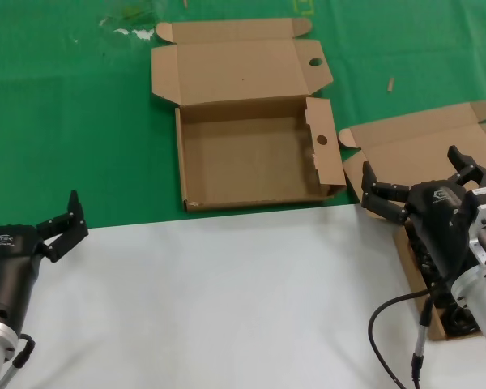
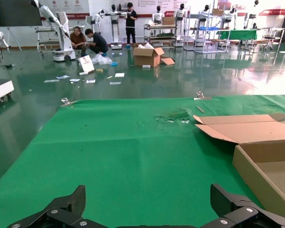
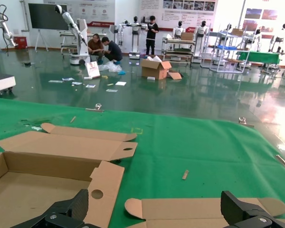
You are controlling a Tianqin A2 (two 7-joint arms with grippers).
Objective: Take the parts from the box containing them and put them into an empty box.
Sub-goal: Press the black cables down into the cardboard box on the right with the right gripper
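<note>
A green cloth [image 1: 81,121] is spread over the far half of the table, and a white surface [image 1: 211,300] covers the near half. The empty box [image 1: 251,162] is seen open at the centre of the cloth, its lid folded back. The box containing the parts [image 1: 405,154] lies at the right edge; black parts [image 1: 458,318] are glimpsed inside beneath the right gripper [image 1: 421,180], whose fingers are spread apart. The left gripper [image 1: 61,224], also spread, is held low at the left.
</note>
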